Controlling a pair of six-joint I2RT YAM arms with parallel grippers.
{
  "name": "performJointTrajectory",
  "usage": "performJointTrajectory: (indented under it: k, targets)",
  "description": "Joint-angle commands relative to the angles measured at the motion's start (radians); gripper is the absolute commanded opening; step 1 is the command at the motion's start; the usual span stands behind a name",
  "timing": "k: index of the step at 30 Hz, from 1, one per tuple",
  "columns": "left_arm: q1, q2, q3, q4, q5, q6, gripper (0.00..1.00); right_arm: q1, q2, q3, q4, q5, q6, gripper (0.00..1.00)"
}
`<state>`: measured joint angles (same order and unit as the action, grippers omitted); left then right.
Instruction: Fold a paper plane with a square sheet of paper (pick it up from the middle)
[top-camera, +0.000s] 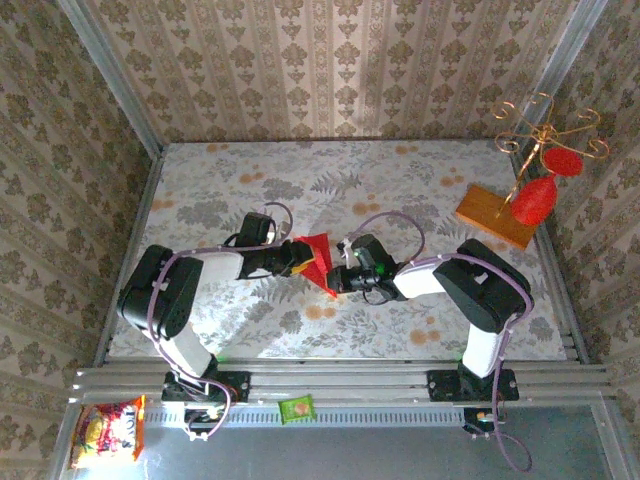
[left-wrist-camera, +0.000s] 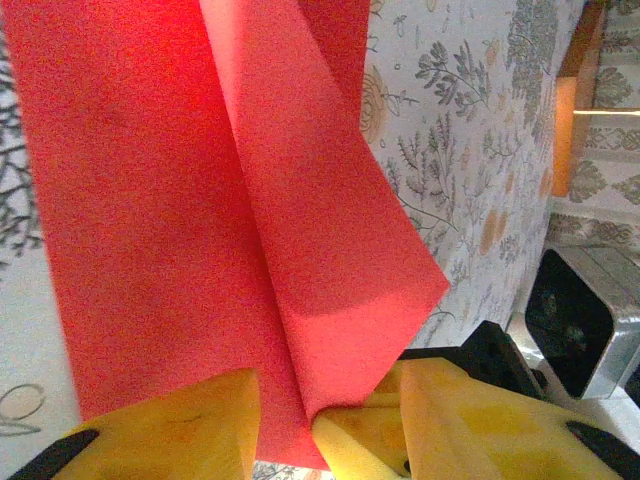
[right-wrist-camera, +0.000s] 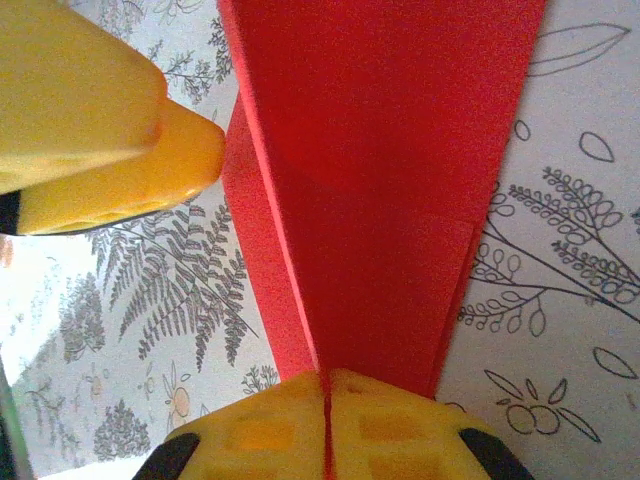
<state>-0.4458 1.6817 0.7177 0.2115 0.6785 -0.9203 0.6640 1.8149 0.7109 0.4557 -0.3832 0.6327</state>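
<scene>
The floral-printed surface (top-camera: 200, 180) spreads between papered walls, with an aluminium rail along its 6 o'clock edge. The left arm (top-camera: 165, 290) rises from the 7 o'clock corner and the right arm (top-camera: 490, 290) from the 5 o'clock corner. Both bend inward to meet a little toward 6 o'clock of the surface's middle.

At 2 o'clock on the surface lies an orange-brown wooden board (top-camera: 497, 218). It carries a gold wire stand (top-camera: 545, 125) hung with a red goblet-shaped ornament (top-camera: 534, 200). Beyond the rail, at 7 o'clock, lies a red-and-yellow snack packet (top-camera: 106, 432).

The red paper sheet (top-camera: 318, 255) sits between the two arms as a folded, pointed shape, its tip toward 5 o'clock. In the left wrist view its layers (left-wrist-camera: 180, 200) hang loosely, one flap curling over another.

The left end effector (top-camera: 297, 258) reaches in from the paper's 9 o'clock side. Its yellow fingers (left-wrist-camera: 170, 430) stand partly apart with the paper's folds running down into the gap; whether they press the paper cannot be told.

The right end effector (top-camera: 340, 275) meets the paper from 4 o'clock. Its fingers (right-wrist-camera: 260, 435) are pressed together and pinch the paper's centre crease (right-wrist-camera: 380, 150). The left fingers (right-wrist-camera: 90, 100) show at 10 o'clock, just beside the paper's edge.

A small green packet (top-camera: 296, 408) lies on the rail at 6 o'clock.
</scene>
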Motion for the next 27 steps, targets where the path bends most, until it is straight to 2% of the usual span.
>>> performJointTrajectory:
  k: [1, 13, 27]
  targets:
    - [-0.002, 0.023, 0.027, 0.035, 0.023, 0.001, 0.42, -0.014, 0.042, -0.022, 0.031, -0.075, 0.062, 0.1]
    - [-0.044, 0.056, 0.065, 0.025, 0.037, 0.036, 0.42, -0.062, 0.069, -0.026, 0.055, -0.167, 0.168, 0.1]
    - [-0.047, 0.096, 0.104, 0.032, 0.058, 0.06, 0.28, -0.1, 0.085, -0.01, 0.008, -0.214, 0.251, 0.09]
